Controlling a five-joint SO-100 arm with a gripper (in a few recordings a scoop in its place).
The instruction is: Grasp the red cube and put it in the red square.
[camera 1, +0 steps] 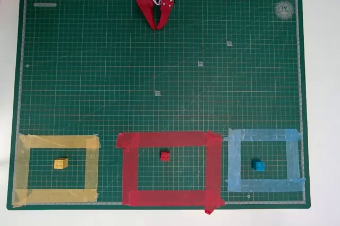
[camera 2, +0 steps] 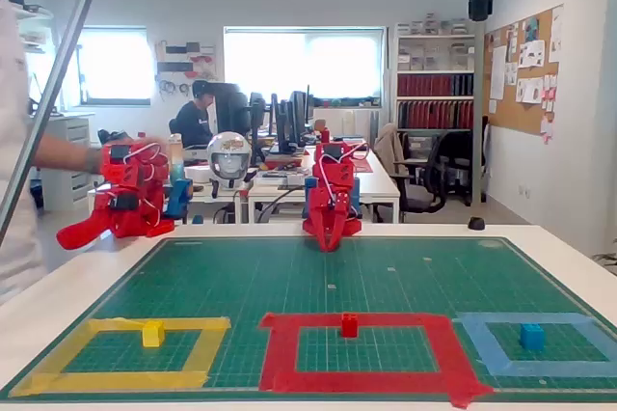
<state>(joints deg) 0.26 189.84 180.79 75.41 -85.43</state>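
Overhead view: red gripper (camera 1: 158, 26) is sitting at top-centre edge of the green mat (camera 1: 159, 67), pointing down toward the frames, fingers looking pressed together at the tips, nothing between them. Fixed view: gripper (camera 2: 328, 245) is hanging low at far edge of mat (camera 2: 386, 276), tips down near the surface; jaws look closed there too, empty.

Red cube (camera 1: 166, 156) is lying inside the red square (camera 1: 169, 139), on the green area within the tape, near the upper tape strip, roughly centred left-right. In fixed view the red cube (camera 2: 349, 325) is showing just at the far strip of the red square (camera 2: 280, 353); can't tell from that angle whether it's touching the tape. Cube is well apart from gripper.

Other items: yellow block (camera 1: 61, 163) is sitting inside yellow tape frame (camera 1: 24, 170) at lower left of overhead; blue block (camera 1: 258, 165) inside light blue tape frame (camera 1: 232, 162) at lower right. Each is apart from its tape.

Bkgd in fixed view: office w/ desks, monitors, shelves; a person (camera 2: 198, 114) is sitting far back.
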